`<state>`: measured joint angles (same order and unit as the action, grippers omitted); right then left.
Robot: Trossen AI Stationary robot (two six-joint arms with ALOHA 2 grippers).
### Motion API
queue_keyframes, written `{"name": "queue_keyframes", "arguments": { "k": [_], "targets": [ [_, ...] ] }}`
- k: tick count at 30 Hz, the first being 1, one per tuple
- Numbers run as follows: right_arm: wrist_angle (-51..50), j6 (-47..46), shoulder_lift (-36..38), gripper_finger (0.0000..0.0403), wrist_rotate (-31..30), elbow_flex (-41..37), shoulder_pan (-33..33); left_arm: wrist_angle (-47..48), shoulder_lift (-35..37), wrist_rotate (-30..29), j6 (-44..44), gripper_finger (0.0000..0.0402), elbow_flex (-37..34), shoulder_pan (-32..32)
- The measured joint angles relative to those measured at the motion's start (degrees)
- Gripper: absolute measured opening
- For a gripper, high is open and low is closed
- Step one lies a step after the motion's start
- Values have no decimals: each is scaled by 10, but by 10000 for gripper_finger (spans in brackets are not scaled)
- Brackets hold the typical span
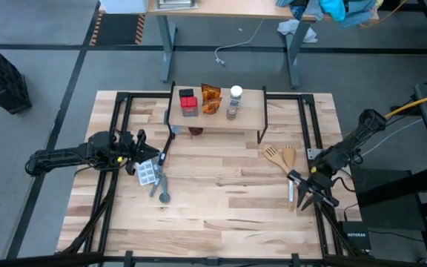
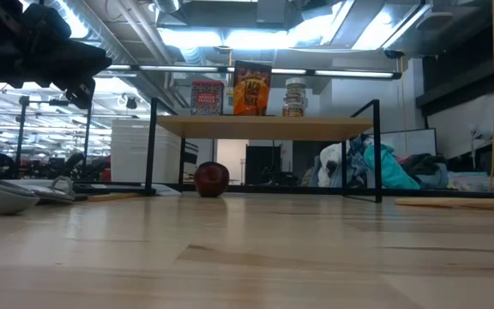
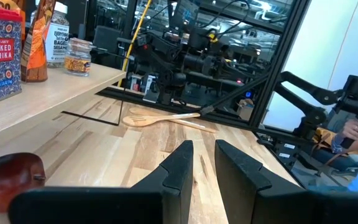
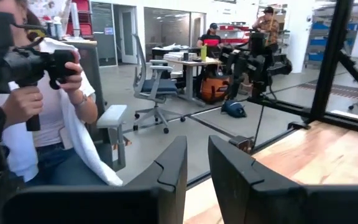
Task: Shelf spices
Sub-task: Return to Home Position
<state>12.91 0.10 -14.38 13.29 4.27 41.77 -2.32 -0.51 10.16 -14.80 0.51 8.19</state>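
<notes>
Light-wood shelf (image 1: 254, 111) holds the spices (image 1: 211, 99); left pincer (image 3: 202, 147), right pincer (image 4: 197, 142) narrow, empty. Homing step, likely; arms just tuck back.

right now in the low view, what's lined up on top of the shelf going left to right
red paprika tin → orange seasoning pack → small clear jar, all standing upright on the shelf

- Left arm (image 1: 65, 157): matte black, chunky jointed segments.
- Right arm (image 1: 354, 141): same black, slim links, rounded joints.
- Fingers (image 3: 179, 171): dark, flat, angular plates with stepped inner edges.
</notes>
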Motion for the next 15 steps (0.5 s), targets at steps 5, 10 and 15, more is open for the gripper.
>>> {"name": "queue_keyframes", "arguments": {
  "k": [5, 10, 15],
  "targets": [
    [12, 0, 0, 72, 82, 0, -94, 0, 0, 0, 2, 60, 0, 0],
    [32, -11, 0, 72, 158, 0, -196, 0, 0, 0, 2, 60, 0, 0],
    [48, -33, 0, 72, 212, 0, -306, 0, 0, 0, 0, 60, 0, 0]
  ]
}}
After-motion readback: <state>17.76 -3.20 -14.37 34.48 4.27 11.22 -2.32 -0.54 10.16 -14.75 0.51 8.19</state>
